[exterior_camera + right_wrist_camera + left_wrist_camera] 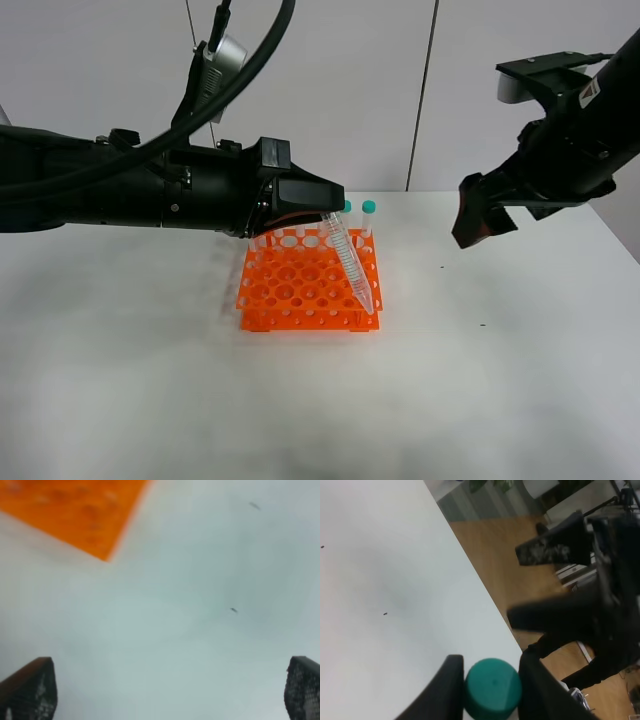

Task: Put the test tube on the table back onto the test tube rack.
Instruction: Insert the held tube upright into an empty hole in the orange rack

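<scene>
We see the slim clear plastic test tube with the teal-green screw cap (349,263) off the white matte tabletop (500,390), held at its capped end by the left gripper (333,208). The tube hangs tilted, cap uppermost and tucked between the dark fingers. Its pointed tip slants down toward the near right corner of the bright orange plastic test tube rack with its grid of round holes (295,285). From the high camera the tip looks to sit right at a corner hole, but we cannot tell whether it has entered the hole or only hovers over the top tier.

In the left wrist view the left gripper (490,664) is clamped tight on the tube, and the round teal cap (493,687) fills the narrow gap between the two black fingers (451,685), touching both.

The right gripper (482,218) hangs raised above the table, well apart from the rack on its right side. Its jaws are spread wide and nothing is between them. In its own wrist view the right gripper (167,692) shows only the two finger ends at the frame's corners, with bare table between them and a blurred orange corner of the rack (75,510) beyond.

Two more teal-capped tubes (368,216) stand upright at the rack's far right, just behind the held tube.
</scene>
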Robot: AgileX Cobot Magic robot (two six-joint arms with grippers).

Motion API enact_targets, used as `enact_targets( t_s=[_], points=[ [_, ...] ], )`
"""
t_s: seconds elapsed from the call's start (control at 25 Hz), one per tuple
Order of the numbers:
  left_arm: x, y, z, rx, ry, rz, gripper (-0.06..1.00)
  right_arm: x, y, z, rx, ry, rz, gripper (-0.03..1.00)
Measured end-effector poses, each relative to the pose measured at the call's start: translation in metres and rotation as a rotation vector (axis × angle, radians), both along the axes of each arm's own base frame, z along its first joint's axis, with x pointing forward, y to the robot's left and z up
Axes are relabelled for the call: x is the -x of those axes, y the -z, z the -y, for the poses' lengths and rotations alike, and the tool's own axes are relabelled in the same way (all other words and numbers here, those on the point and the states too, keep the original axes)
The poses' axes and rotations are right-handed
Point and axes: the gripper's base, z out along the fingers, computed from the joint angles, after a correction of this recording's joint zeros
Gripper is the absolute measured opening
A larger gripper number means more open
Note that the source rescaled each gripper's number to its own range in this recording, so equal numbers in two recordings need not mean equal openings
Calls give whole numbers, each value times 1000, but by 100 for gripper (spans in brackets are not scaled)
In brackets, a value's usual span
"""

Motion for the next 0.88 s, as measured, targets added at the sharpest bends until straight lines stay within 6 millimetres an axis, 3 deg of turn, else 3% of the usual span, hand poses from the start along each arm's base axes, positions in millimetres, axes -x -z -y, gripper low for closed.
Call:
enact_targets(
  t_s=[0.2, 0.36, 0.72, 0.88],
  points=[
    [0, 0, 0, 0, 0, -1, 1, -21, 15, 51, 8, 194, -53, 100],
    [0, 0, 0, 0, 0, -1, 1, -22, 17, 82, 11, 304, -91, 100],
    [0, 0, 0, 1, -1, -1, 1, -7, 20, 82, -19, 318, -186, 100],
    [0, 0, 0, 1, -1, -1, 1, 28, 23, 81, -25, 330, -195, 100]
  ],
)
